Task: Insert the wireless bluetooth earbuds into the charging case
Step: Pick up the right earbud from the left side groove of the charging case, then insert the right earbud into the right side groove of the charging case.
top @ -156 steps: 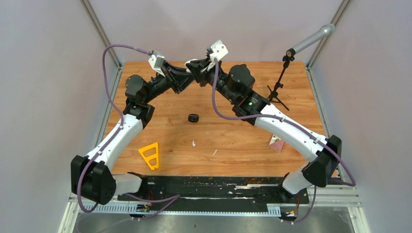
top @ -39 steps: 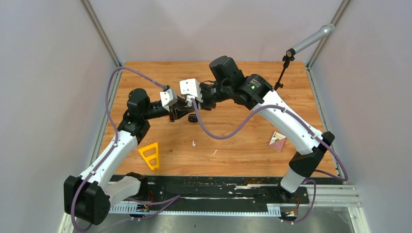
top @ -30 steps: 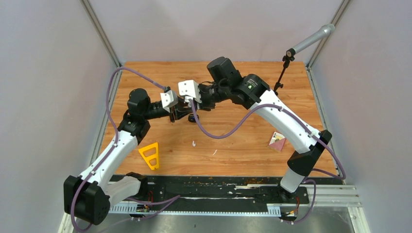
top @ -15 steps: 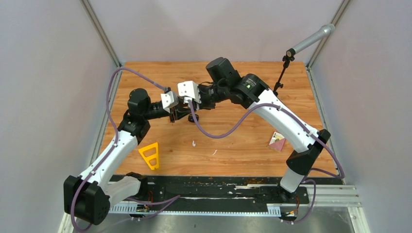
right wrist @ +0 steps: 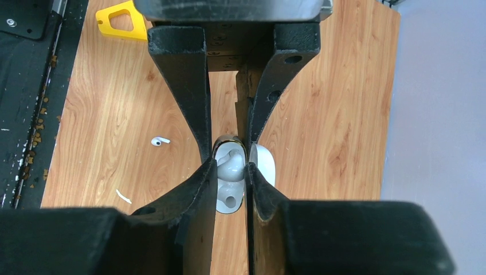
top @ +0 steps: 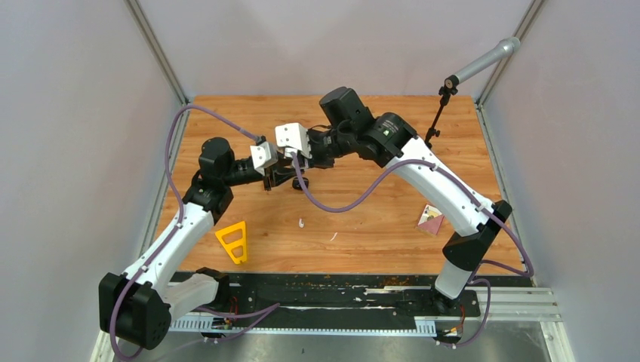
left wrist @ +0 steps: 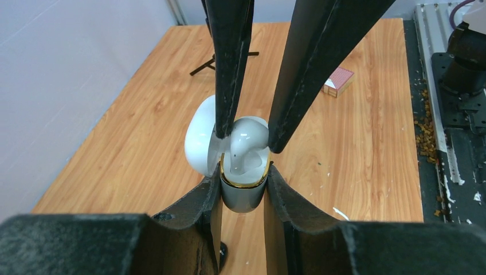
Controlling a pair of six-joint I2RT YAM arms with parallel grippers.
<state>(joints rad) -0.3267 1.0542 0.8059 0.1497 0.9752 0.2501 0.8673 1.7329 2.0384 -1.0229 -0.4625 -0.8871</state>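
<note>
A white charging case (left wrist: 243, 197) with a gold rim, its lid (left wrist: 199, 143) swung open, is held off the table with my left gripper (left wrist: 243, 175) shut on its body. My right gripper (right wrist: 231, 166) comes from the opposite side and is shut on a white earbud (left wrist: 249, 137), whose stem sits in the case's near socket. The other socket (right wrist: 230, 201) shows empty. In the top view both grippers meet at the table's middle left (top: 285, 170). A second white earbud (right wrist: 160, 140) lies loose on the wood (top: 301, 223). A black case (top: 300, 184) is half hidden beneath the grippers.
A yellow triangular piece (top: 233, 242) lies front left. A thin white sliver (top: 333, 236) lies near the front centre. A small card box (top: 431, 219) sits at the right, and a microphone stand (top: 433, 139) stands at the back right. Grey walls close the table's sides.
Over five seconds both grippers came down closer to the table. In the last second the right gripper edged slightly left; the left arm held still.
</note>
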